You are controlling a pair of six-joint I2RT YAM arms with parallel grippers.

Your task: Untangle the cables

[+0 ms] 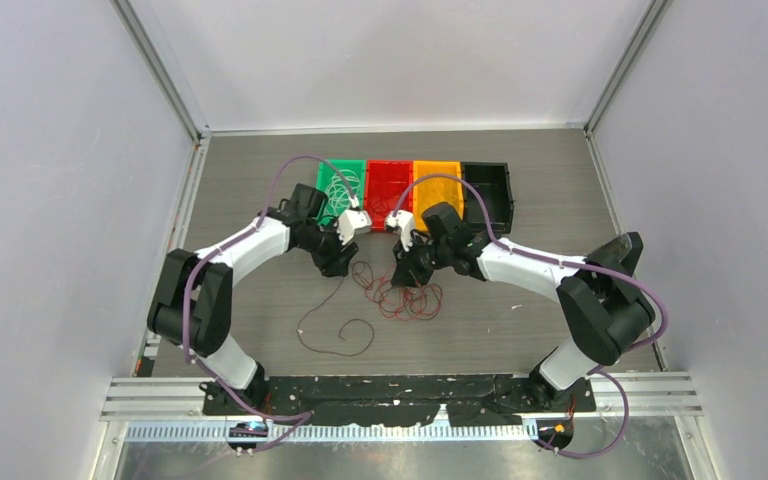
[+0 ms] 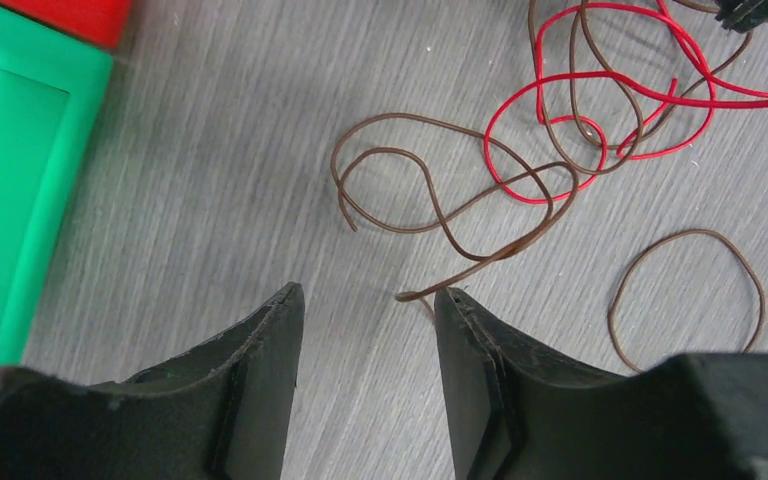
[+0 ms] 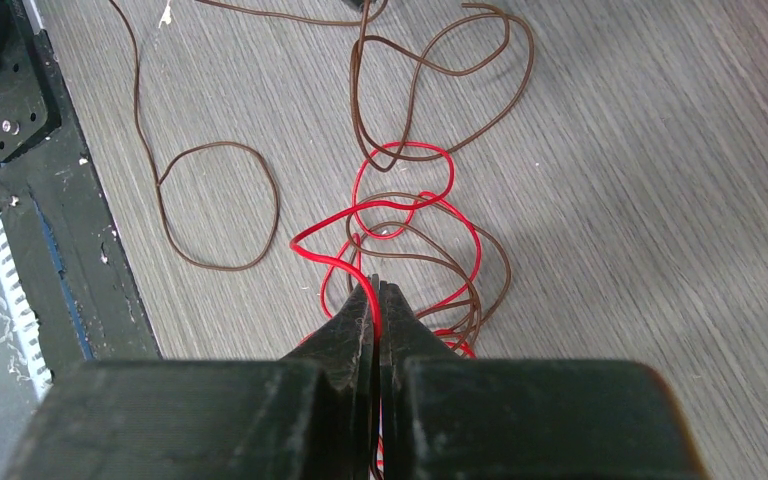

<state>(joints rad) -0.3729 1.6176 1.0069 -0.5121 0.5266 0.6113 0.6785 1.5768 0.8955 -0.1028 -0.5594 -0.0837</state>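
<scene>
Cables (image 1: 400,298) lie in a red-and-brown tangle at the middle of the top view, on the tabletop (image 1: 560,180) between the two arms. Only the right wrist view shows the right gripper (image 3: 376,285) pinched tight on a red cable (image 3: 405,145), which runs in between its closed fingers. Only the left wrist view shows the left gripper (image 2: 372,295) parted and holding nothing; a brown cable (image 2: 480,262) bends back just beside the fingertip on the frame's right. The top view shows a long brown strand (image 1: 335,352) trailing toward the lower left, and whitish wires (image 1: 338,192) in the green bin (image 1: 355,168).

The tabletop is grey wood-grain, boxed in by plain white walls (image 1: 60,150). Four bins sit in a row at top centre: green, then a red bin (image 1: 388,170), an orange bin (image 1: 438,170) and a black bin (image 1: 488,180). How many cables make up the tangle I cannot tell.
</scene>
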